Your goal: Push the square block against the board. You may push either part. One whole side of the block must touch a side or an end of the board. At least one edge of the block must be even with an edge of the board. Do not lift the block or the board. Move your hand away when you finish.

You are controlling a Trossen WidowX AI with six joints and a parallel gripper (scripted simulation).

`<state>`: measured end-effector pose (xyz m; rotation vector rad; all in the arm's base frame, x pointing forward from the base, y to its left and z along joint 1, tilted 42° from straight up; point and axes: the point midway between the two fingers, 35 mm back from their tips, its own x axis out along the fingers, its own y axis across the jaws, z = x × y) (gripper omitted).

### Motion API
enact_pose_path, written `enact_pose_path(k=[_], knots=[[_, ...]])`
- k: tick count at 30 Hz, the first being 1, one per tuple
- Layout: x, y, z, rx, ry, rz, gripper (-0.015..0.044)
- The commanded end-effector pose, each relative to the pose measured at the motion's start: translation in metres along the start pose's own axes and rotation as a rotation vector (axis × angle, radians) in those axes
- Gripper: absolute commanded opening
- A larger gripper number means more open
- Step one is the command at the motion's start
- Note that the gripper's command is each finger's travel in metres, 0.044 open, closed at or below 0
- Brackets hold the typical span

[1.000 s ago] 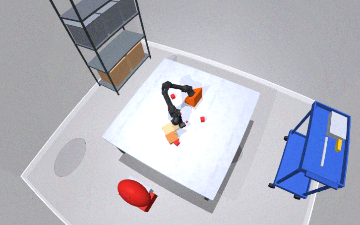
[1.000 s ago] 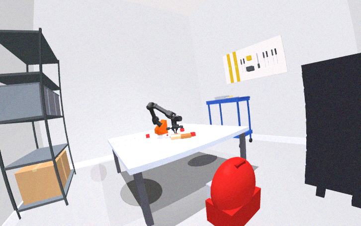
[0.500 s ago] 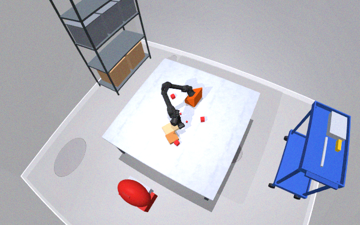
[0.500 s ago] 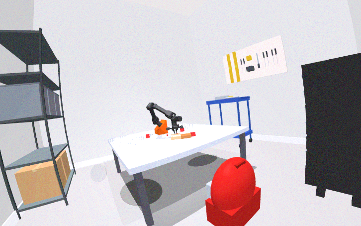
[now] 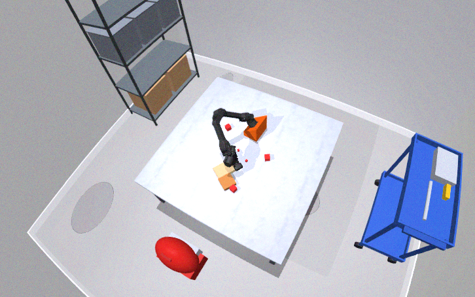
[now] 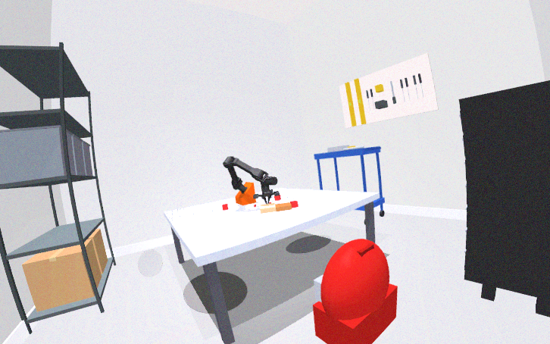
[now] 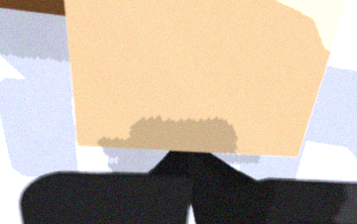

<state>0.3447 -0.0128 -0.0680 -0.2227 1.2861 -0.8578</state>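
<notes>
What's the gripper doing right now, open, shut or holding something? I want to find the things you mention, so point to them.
Gripper (image 5: 237,166) (image 6: 267,201) (image 7: 183,148): closed, holding nothing, its fingertips at the near edge of the pale block (image 5: 222,170) (image 6: 267,208) (image 7: 193,84) in the wrist view.

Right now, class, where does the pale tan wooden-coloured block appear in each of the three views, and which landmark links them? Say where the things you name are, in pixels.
Top: the pale tan block (image 5: 222,170) (image 6: 267,208) (image 7: 193,79) lies just below centre, partly under the black gripper (image 5: 239,167) (image 6: 267,201) (image 7: 183,148).
Exterior: just below centre, on the white table (image 5: 280,210) (image 6: 243,235).
Wrist: it fills the upper middle.
Shared landmark: the black gripper.
</notes>
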Motion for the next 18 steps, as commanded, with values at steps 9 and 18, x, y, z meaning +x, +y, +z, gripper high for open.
enact_pose_path(k=[9,18], knots=[[0.000,-0.001,0.013,0.007,-0.006,0.000,0.0000],[0.000,0.001,0.001,0.007,-0.006,0.001,0.0000]])
